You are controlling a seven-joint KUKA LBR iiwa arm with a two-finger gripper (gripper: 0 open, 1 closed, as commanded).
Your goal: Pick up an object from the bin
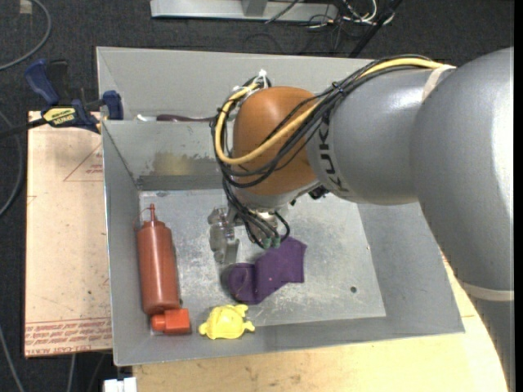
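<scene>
My gripper point(222, 247) hangs low over the middle of the bin floor, under the orange wrist cover. Its tip is just above the left end of a crumpled purple cloth point(268, 273), which lies mid-bin and stretches to the right. A red squeeze bottle point(158, 268) with an orange cap lies lengthwise along the left wall, a hand's width left of the gripper. A small yellow toy point(225, 322) rests near the front edge, below the cloth.
The arm and its orange cover hide the back right of the bin. Bare grey floor shows to the right of the cloth and between the bottle and the gripper.
</scene>
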